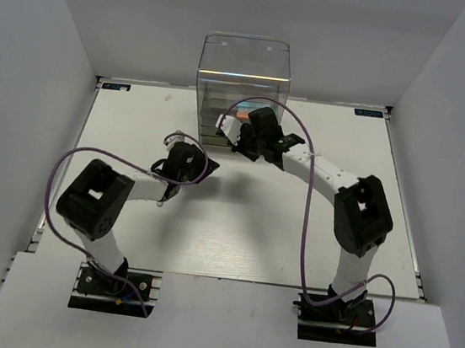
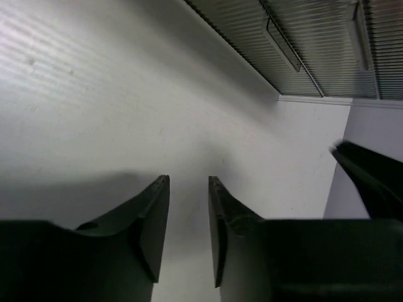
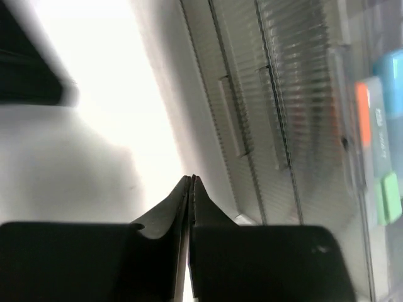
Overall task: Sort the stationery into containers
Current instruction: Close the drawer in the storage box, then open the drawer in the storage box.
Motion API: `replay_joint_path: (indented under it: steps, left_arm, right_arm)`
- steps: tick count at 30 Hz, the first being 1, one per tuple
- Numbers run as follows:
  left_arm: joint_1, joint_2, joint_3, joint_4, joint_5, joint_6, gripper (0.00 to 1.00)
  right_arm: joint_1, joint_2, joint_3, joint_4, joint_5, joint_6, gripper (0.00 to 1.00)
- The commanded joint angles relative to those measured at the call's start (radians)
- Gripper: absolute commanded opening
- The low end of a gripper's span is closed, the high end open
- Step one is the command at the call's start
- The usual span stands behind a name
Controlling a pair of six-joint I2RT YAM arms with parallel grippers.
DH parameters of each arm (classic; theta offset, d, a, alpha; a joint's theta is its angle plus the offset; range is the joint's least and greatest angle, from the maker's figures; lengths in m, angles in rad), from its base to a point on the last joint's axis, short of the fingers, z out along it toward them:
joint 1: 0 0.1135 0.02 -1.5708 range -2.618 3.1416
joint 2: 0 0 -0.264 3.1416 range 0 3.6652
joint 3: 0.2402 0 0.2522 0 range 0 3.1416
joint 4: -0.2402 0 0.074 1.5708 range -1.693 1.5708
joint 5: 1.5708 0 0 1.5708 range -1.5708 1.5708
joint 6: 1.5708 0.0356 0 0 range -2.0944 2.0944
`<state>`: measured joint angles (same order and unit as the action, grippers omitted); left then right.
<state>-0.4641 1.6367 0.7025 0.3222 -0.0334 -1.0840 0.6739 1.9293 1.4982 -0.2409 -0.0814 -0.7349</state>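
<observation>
The clear organiser stands at the back middle of the table. Its ribbed drawers show in the left wrist view and the right wrist view. Through its plastic I see an orange-capped marker, a light-blue marker and a mint-green marker. My right gripper is at the organiser's front base, shut and empty. My left gripper is over the bare table to the front left of the organiser, open and empty. The end of a pen shows on the table beneath my left arm.
The white table is walled by white panels on three sides. The right arm's dark gripper shows at the right edge of the left wrist view. Purple cables loop over both arms.
</observation>
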Motion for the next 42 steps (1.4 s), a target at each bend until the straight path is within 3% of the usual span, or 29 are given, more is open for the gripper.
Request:
replay_joint_path:
  steps: [1,2,3,6,7,12,15,26,42]
  left_arm:
    - [-0.004,0.093,0.041,0.303,0.023,-0.117,0.48]
    - [-0.004,0.125,0.072,0.334,0.014,-0.129,0.52]
    - [-0.004,0.187,0.087,0.362,0.003,-0.172,0.56]
    - [-0.013,0.294,0.123,0.479,-0.023,-0.259,0.61]
    - [-0.013,0.319,0.123,0.515,-0.039,-0.286,0.61]
    - [-0.013,0.422,0.16,0.638,-0.079,-0.349,0.61]
    - [-0.013,0.46,0.183,0.681,-0.1,-0.358,0.58]
    - [-0.013,0.549,0.273,0.77,-0.12,-0.358,0.47]
    - [-0.022,0.577,0.284,0.758,-0.129,-0.358,0.12]
  right_arm:
    - [-0.002,-0.139,-0.041,-0.021,-0.104,0.086,0.23]
    - [-0.004,-0.168,-0.07,-0.015,-0.083,0.127,0.42]
    - [-0.007,-0.183,-0.087,-0.014,-0.078,0.14,0.52]
    - [-0.019,-0.26,-0.212,0.005,-0.069,0.173,0.56]
    - [-0.022,-0.289,-0.226,0.009,-0.06,0.186,0.54]
    - [-0.056,-0.389,-0.34,0.037,-0.057,0.204,0.25]
    - [-0.077,-0.408,-0.372,0.052,-0.05,0.216,0.21]
    - [-0.12,-0.412,-0.398,0.061,-0.066,0.21,0.2]
    - [-0.131,-0.415,-0.403,0.058,-0.075,0.207,0.2]
